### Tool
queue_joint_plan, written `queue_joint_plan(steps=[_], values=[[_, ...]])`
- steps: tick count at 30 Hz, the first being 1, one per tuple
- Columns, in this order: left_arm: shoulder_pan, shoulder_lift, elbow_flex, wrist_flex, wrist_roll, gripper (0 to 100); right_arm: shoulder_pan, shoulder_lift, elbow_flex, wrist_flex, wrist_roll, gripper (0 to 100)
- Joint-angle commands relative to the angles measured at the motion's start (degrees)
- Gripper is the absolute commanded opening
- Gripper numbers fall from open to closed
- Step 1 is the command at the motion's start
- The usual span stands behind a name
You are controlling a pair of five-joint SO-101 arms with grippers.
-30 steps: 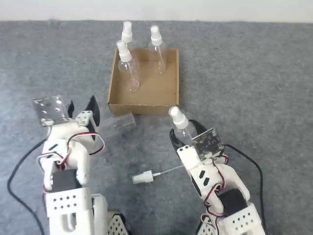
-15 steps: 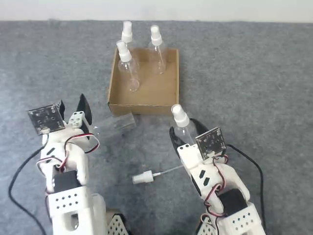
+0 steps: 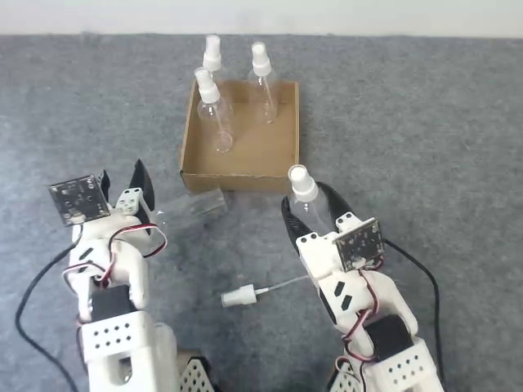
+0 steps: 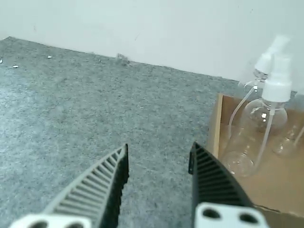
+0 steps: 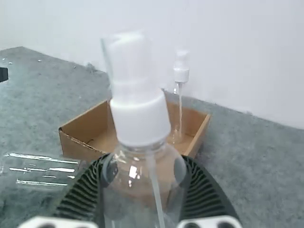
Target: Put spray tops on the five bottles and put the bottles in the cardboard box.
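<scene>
Three bottles (image 3: 219, 118) stand in the box (image 3: 239, 178). My right gripper (image 3: 310, 206), clamped on a fourth bottle (image 3: 302, 186) beside the box's near wall, could knock them over. My left gripper (image 4: 159, 154) gapes apart.

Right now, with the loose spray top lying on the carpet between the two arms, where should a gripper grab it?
Take the spray top by its white head, coming straight down from above with the jaws across the head's narrow width. It lies flat on the carpet, so a side approach would probably just push it, and its thin clear tube looks too slender to pinch securely.
</scene>
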Motion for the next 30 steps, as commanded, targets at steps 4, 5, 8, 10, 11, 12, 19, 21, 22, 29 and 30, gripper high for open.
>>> queue_joint_plan(steps=[4, 5, 8, 10, 11, 12, 19, 21, 22, 29, 30], values=[[-0.26, -0.88, -0.66, -2.11, 0.18, 19, 0.48, -0.13, -8.97, -1.36, 1.23, 0.7], [-0.26, -0.88, -0.66, -2.11, 0.18, 19, 0.48, -0.13, -9.76, -1.36, 1.23, 0.7], [-0.26, -0.88, -0.66, -2.11, 0.18, 19, 0.48, -0.04, -12.31, -1.36, 1.32, 0.7], [-0.26, -0.88, -0.66, -2.11, 0.09, 19, 0.48, 0.57, -14.07, -1.36, 2.02, 0.7], [-0.26, -0.88, -0.66, -2.11, 0.09, 19, 0.48, 1.71, -15.03, -1.36, 3.16, 0.7], [-0.26, -0.88, -0.66, -2.11, 0.09, 19, 0.48, 3.47, -16.26, -1.36, 4.04, 0.7], [-0.26, -0.88, -0.66, -2.11, 0.09, 19, 0.48, 20.62, -28.48, -2.15, 4.31, 0.7], [-0.26, -0.88, -0.66, -2.11, 0.09, 19, 0.40, 24.57, -30.86, -3.65, 4.31, 0.7], [-0.26, -0.88, -0.66, -2.11, 0.09, 19, 0.40, 26.24, -31.38, -5.23, 4.31, 0.7], [-0.26, -0.88, -0.66, -2.11, 0.09, 19, 0.40, 37.49, -31.91, -16.31, 4.40, 0.7], [-0.26, -0.88, -0.66, -2.11, 0.09, 19, 0.40, 39.08, -31.91, -17.71, 4.40, 0.7]])
